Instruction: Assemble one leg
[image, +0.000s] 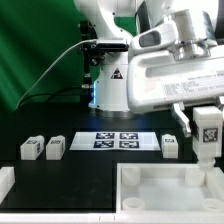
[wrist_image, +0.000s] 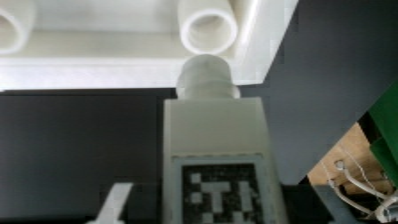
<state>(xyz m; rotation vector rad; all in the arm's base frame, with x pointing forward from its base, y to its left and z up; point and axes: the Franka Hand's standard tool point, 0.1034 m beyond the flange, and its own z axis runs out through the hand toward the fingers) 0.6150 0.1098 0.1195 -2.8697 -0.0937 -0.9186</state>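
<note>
Wrist view: leg (wrist_image: 214, 130) clamped inside pincer (wrist_image: 210, 196).

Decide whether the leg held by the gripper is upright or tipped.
Upright: the leg hangs vertical in the gripper, long axis straight up and down, above the square piece.

This is a robotics lab: a white robot arm (image: 110, 85) stands on a black table (image: 85, 172), a green curtain (image: 35, 60) hangs behind, and a marker board (image: 118, 140) of printed tags lies flat.
</note>
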